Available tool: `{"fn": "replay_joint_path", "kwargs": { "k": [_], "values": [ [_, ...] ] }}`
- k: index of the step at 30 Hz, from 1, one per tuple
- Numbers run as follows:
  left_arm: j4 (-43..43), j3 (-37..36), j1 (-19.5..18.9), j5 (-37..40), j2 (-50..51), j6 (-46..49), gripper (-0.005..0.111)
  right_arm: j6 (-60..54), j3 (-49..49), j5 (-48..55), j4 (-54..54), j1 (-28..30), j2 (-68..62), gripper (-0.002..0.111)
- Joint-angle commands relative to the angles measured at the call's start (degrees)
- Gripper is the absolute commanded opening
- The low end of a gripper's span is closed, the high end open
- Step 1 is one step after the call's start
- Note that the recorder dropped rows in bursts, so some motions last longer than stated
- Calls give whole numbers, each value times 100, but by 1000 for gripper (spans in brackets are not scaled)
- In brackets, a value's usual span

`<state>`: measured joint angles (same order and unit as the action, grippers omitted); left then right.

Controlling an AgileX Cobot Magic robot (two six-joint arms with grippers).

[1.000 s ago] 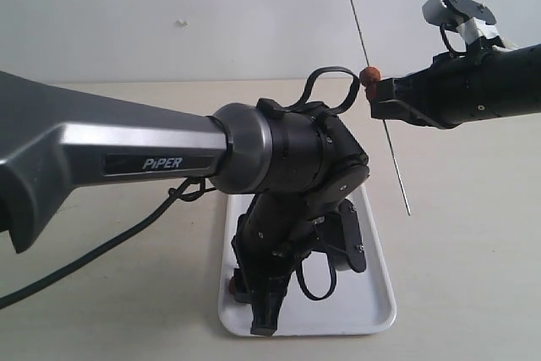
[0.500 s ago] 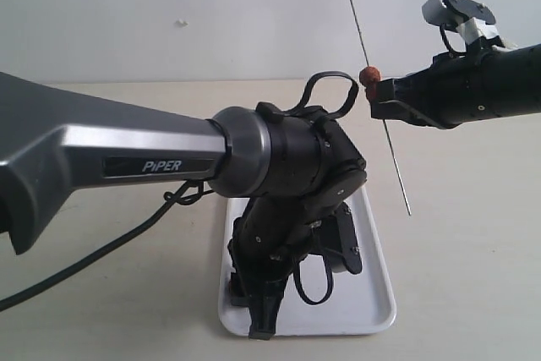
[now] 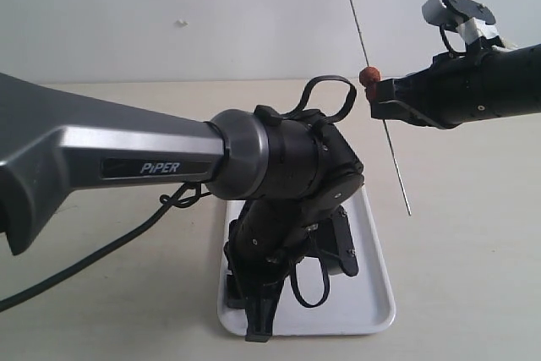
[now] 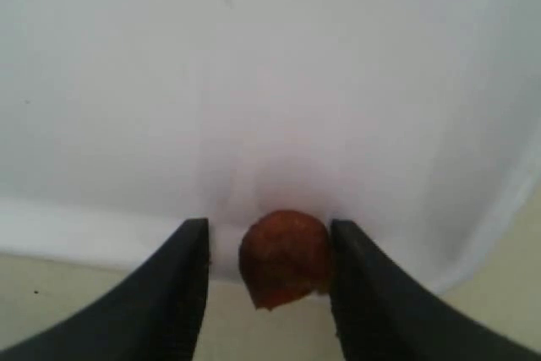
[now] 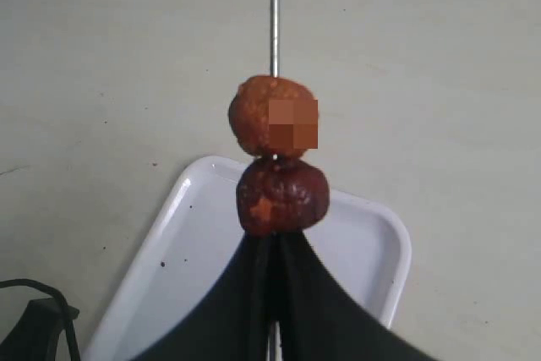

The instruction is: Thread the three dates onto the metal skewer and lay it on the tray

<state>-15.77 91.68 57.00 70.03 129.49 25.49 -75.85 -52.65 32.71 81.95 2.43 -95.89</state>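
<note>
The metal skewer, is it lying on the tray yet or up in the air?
Up in the air: the right fingers clamp the skewer, steeply tilted, nowhere touching the tray.

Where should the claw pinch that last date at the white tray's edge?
Across its round middle, from straight above. The date sits against the low rim of the tray, which would likely hinder a sideways approach; the left gripper straddles it, one finger on either side.
</note>
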Motion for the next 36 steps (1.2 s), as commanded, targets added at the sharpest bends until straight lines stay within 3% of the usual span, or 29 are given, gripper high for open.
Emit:
{"fn": "replay_joint_path", "kwargs": {
  "k": [1, 5, 21, 25, 28, 36],
  "values": [
    [0, -37, 11, -7, -42, -68, 39, -63, -34, 35, -5, 23, -9, 0],
    [-11, -37, 11, -7, -42, -47, 29, -63, -34, 35, -5, 23, -9, 0],
    [-101, -37, 0, -7, -520, -47, 30, -61, -34, 35, -5, 23, -9, 0],
    [72, -37, -166, -27, -702, -47, 30, -86, -34, 36, -5, 23, -9, 0],
    [771, -37, -429, -355, -860, 0, 30, -96, -34, 36, -35, 23, -9, 0],
    [4072, -37, -1556, -1185, -1205, 1616, 30, 45, -34, 49, -385, 23, -9, 0]
  ]
}}
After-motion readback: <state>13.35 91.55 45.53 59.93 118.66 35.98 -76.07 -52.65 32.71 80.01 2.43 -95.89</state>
